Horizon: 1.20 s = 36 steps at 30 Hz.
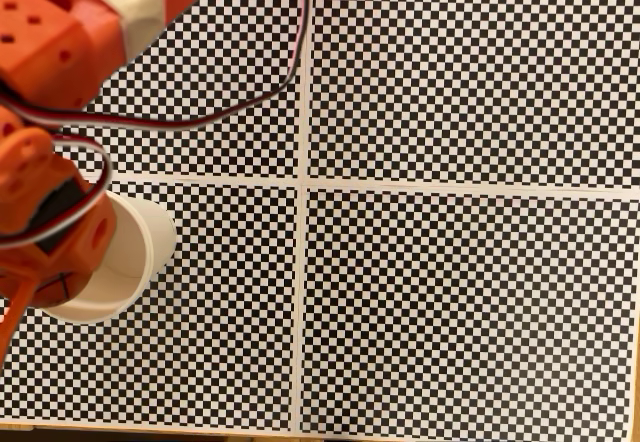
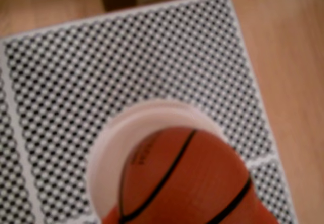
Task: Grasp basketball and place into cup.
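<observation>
Basketball [image 2: 185, 181] hung just over the cup [image 2: 109, 140], looking light, hard and slick; whether the gripper [image 1: 45, 287] pinched it, I couldn't tell.

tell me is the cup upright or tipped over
Upright. In the fixed view the cup stands on the checkered mat with its mouth facing up, and the wrist view looks down on its round rim behind the basketball.

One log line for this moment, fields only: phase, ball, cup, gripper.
phase: over cup | basketball: above the mouth of the cup, release not confirmed | cup: upright on checkered mat | gripper: over cup, jaw state unclear
</observation>
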Each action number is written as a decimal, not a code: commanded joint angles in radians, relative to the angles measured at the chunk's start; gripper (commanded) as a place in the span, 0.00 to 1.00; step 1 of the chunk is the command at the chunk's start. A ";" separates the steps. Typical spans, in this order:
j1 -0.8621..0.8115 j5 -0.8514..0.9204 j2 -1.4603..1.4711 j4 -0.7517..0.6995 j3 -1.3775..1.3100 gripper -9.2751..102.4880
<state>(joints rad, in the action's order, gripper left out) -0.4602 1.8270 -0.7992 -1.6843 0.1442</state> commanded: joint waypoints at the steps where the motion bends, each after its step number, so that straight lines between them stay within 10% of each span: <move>1: 0.009 -0.017 -0.002 0.008 -0.087 0.26; 36: 0.046 -0.046 0.029 -0.002 -0.183 0.45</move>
<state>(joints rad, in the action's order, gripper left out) -0.4172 1.7763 -0.7470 -1.6858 0.0583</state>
